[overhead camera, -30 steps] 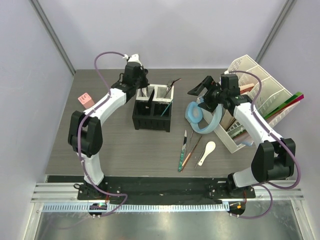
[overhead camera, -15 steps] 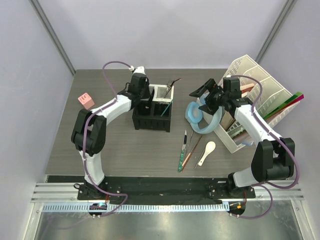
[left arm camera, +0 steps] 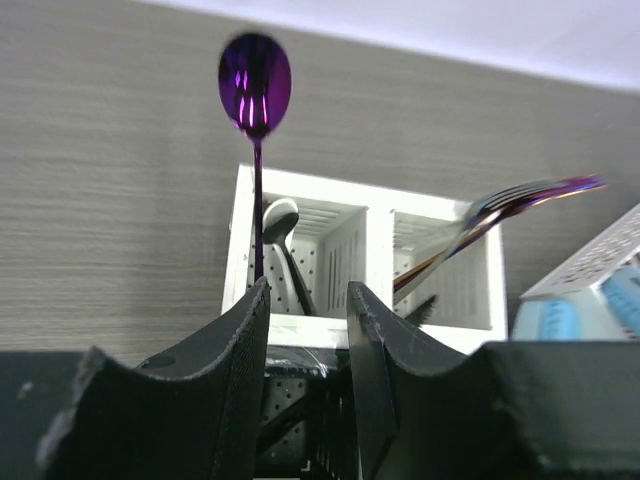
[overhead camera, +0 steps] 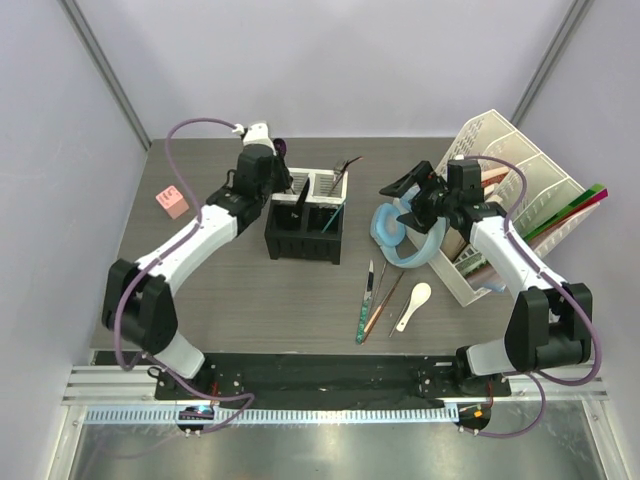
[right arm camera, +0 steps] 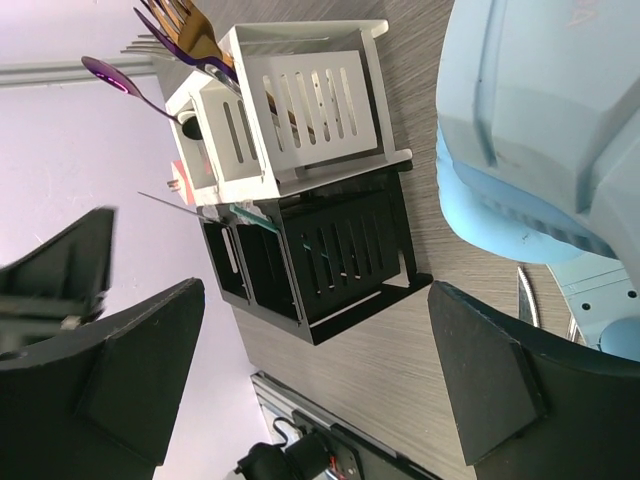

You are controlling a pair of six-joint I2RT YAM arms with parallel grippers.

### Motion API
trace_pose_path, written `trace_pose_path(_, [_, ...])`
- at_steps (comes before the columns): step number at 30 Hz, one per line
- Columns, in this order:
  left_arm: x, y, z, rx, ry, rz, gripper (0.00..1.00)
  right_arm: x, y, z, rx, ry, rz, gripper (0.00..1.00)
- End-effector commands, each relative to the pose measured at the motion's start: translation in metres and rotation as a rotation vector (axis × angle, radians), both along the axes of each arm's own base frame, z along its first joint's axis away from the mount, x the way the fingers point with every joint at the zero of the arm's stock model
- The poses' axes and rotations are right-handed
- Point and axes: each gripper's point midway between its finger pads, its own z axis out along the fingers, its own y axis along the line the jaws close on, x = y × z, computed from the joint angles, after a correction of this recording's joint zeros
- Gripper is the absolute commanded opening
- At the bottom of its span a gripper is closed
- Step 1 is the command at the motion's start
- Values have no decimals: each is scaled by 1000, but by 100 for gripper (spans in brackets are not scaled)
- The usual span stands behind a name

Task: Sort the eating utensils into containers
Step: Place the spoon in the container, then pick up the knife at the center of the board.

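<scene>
Left gripper (left arm camera: 307,290) hangs right over the caddy (left arm camera: 236,240) with its jaws parted partway. I read it as released: the purple spoon (left arm camera: 254,80) stands on its own in the caddy's far-left white-rimmed compartment. Its thin handle rises through the gap, close to one finger but not squeezed. So I judge the drop of this spoon done. Next I need to lift straight up without snagging the handle. Then I go for the loose cutlery on the table off the caddy's near-right corner: the green-patterned piece (overhead camera: 362,318) and the white soup spoon (overhead camera: 414,303). Right gripper (overhead camera: 410,180) is spread wide and empty, hovering off the caddy's right side.
</scene>
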Motion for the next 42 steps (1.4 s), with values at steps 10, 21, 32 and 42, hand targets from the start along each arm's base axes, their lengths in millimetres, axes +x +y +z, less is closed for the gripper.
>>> trace_pose_path(10, [-137,-26,-7,90,114,-317,33,22,19,78,-112,-211,26,100])
trace_pose_path(21, [-220,-118,-145,113,619,-738,33,10,39,85,-73,-213,30,100])
trace_pose_path(32, [-236,-173,-179,187,770,-931,37,1,28,78,-96,-208,5,100])
trace_pose_path(42, [-262,-164,-174,242,750,-939,38,12,35,65,-84,-157,7,100])
